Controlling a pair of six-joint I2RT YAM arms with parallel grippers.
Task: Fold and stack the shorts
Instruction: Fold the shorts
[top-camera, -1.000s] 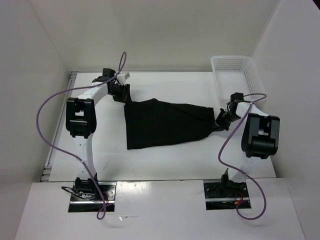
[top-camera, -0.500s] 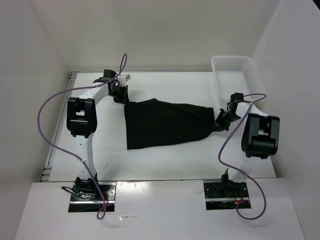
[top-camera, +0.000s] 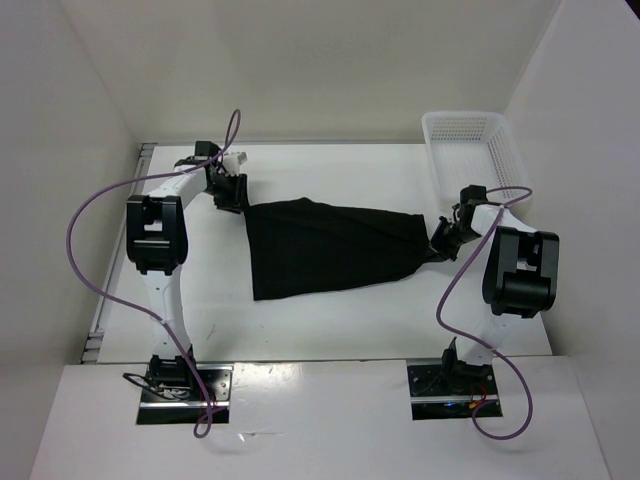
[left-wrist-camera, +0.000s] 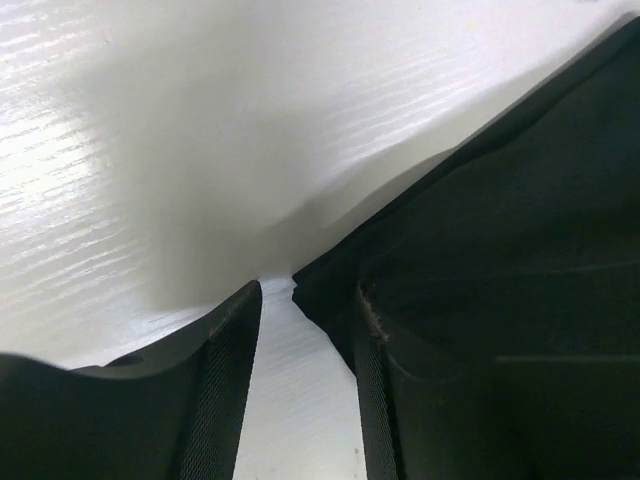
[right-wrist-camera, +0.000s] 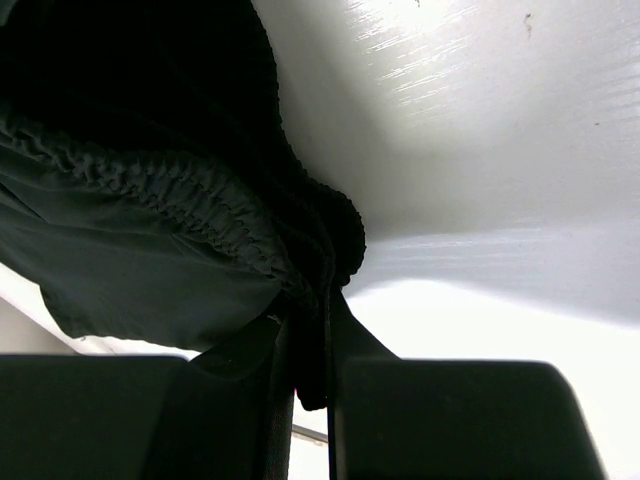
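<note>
The black shorts (top-camera: 330, 248) lie spread flat across the middle of the white table (top-camera: 330, 320). My left gripper (top-camera: 237, 200) is open at their far left corner, with nothing between its fingers. In the left wrist view the shorts (left-wrist-camera: 520, 200) fill the right side, their corner lies just off my left gripper (left-wrist-camera: 306, 296), and bare table shows in the gap. My right gripper (top-camera: 438, 243) is shut on the right end of the shorts. In the right wrist view the gathered elastic edge of the shorts (right-wrist-camera: 170, 150) is pinched in my right gripper (right-wrist-camera: 312, 335).
A white plastic mesh basket (top-camera: 470, 140) stands at the back right corner, just beyond the right arm. White walls close in the table on the left, back and right. Purple cables loop from both arms.
My left gripper has let go of the far left corner of the shorts and drawn back to the left. The corner now lies on the table. The right arm has not moved.
</note>
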